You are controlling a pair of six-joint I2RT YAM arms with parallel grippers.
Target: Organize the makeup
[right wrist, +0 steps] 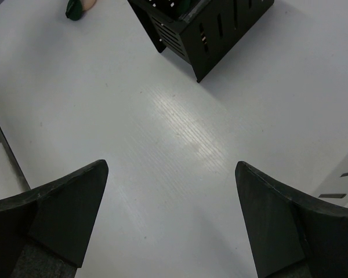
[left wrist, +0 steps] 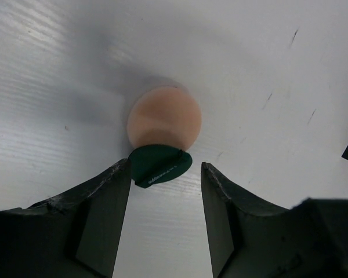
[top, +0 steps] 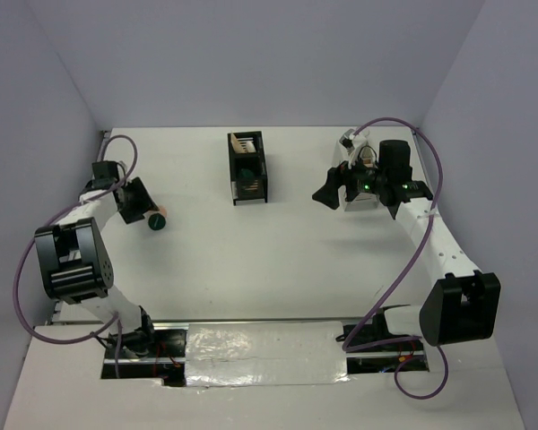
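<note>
Left gripper (left wrist: 165, 174) at medium width, fingertips flanking the dark green round compact (left wrist: 162, 165); no grip yet.
The compact touches the peach round puff (left wrist: 164, 119), so the jaws likely straddle the compact alone; the right gripper (right wrist: 171, 168) is wide, empty, beside the white grid-sided organizer (top: 359, 202), contents hidden; the black slotted organizer (top: 249, 198) holds pale flat items in its far compartment.

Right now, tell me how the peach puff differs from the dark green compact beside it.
Colour: the peach puff is pale pink-orange; the dark green compact is deep green. Size: the puff shows a larger round face than the compact. Place: the compact lies nearer the open left hand, the puff just beyond it. Marking: the compact bears faint lettering; the puff is plain. Both are rounded and lie together on the white table.
</note>
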